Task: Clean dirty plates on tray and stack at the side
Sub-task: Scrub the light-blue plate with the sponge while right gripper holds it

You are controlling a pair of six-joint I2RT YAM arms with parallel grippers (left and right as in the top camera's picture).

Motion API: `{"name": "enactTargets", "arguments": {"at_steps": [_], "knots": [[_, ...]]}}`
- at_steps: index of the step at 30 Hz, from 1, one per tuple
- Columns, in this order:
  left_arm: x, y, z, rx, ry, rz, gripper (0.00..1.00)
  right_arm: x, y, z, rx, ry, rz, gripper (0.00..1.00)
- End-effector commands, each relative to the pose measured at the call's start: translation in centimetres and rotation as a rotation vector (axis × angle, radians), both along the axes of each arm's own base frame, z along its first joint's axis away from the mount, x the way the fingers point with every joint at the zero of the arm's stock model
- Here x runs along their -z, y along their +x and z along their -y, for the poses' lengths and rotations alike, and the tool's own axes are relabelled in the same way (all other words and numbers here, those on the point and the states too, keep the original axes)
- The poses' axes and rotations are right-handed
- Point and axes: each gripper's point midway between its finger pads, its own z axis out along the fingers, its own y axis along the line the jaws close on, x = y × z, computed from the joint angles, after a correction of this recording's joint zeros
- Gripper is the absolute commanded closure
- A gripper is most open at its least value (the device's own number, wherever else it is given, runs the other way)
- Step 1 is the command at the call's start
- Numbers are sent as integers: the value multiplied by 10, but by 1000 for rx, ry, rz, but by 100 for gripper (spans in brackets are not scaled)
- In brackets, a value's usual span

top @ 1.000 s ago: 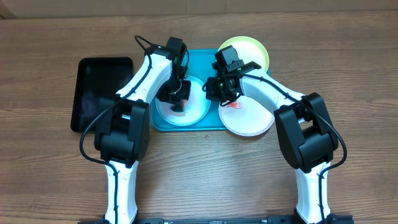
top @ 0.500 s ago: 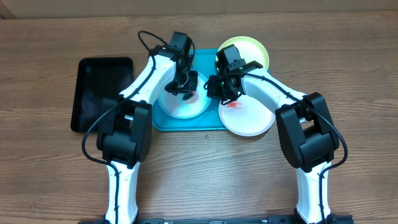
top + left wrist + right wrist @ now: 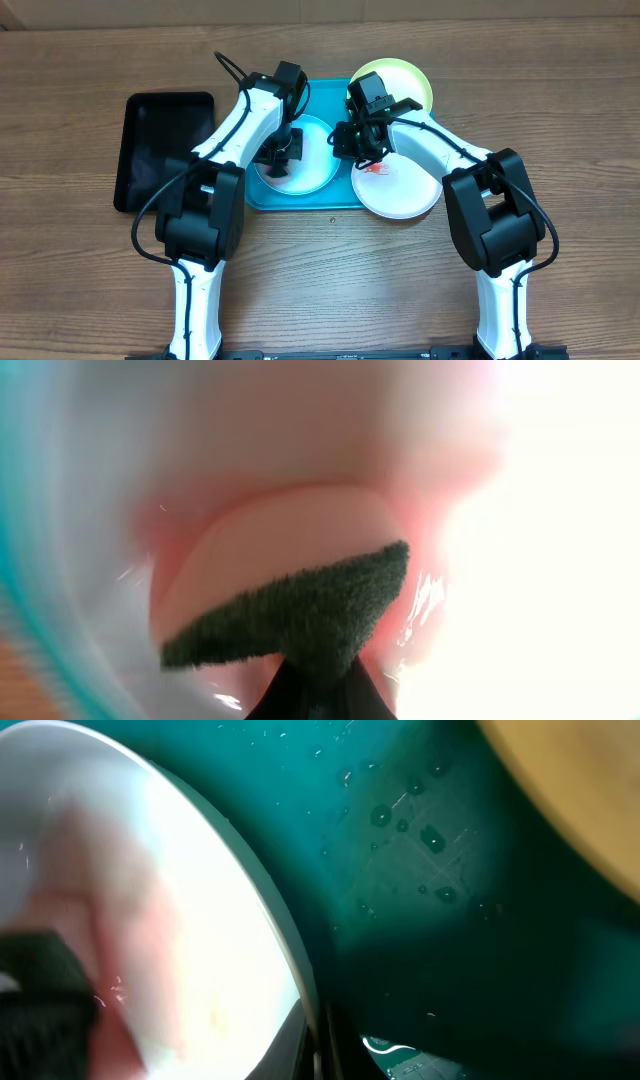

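Green scouring pad (image 3: 300, 615) pressed on pale blue plate (image 3: 318, 175)

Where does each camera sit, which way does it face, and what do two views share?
Overhead: above the table, looking straight down on tray, pale blue plate, white plate, yellow-green plate, black tray; both arms, left hand, right hand show.
Left wrist: on the left arm, close above the pale blue plate; dark fingers holding a green sponge show.
Right wrist: on the right arm, low over the tray, facing that plate's rim; little of its hand shows.
Shared: both wrist views show the plate's pink smear.
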Motion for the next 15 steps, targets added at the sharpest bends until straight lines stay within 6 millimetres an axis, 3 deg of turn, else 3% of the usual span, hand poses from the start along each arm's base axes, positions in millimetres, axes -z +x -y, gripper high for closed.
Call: {"name": "enactTargets", "arguments": {"at_steps": [1,8,11,15], "knots": [[-8,-29,71,212,-403,-110,96,1,2,2,16,2,-2,96],[-7,11,76,134,-405,40,96,1,1,3,16,1,-5,96],[2,39,43,-22,-202,145,96,1,1,3,16,1,-5,96],[1,55,-24,-256,162,273,96,1,1,3,16,0,-5,96]]}}
